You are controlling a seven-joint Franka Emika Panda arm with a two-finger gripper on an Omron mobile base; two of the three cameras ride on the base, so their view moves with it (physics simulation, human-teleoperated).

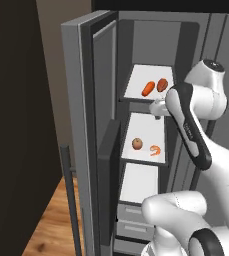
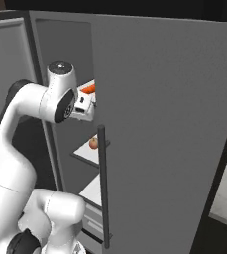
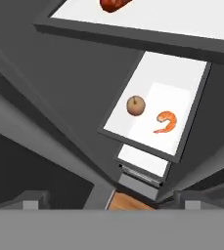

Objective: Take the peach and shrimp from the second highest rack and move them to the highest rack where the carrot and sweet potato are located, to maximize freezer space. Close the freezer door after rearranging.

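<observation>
Shrimp point(image 3: 165, 122) curled, tail toward peach point(image 3: 135, 105), same rack, apart

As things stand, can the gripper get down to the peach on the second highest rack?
Probably yes. The freezer door stands open, the peach lies bare on its rack apart from the shrimp, and the open gripper looks down at it with nothing between.

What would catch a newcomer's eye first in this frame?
The open freezer, its door swung wide to the left, shows white racks stacked inside. On the highest rack lie an orange carrot and a sweet potato; on the second highest rack sit the peach and the shrimp, a little apart. The white arm reaches in between the two racks, its end effector open and empty above the peach and shrimp.
</observation>
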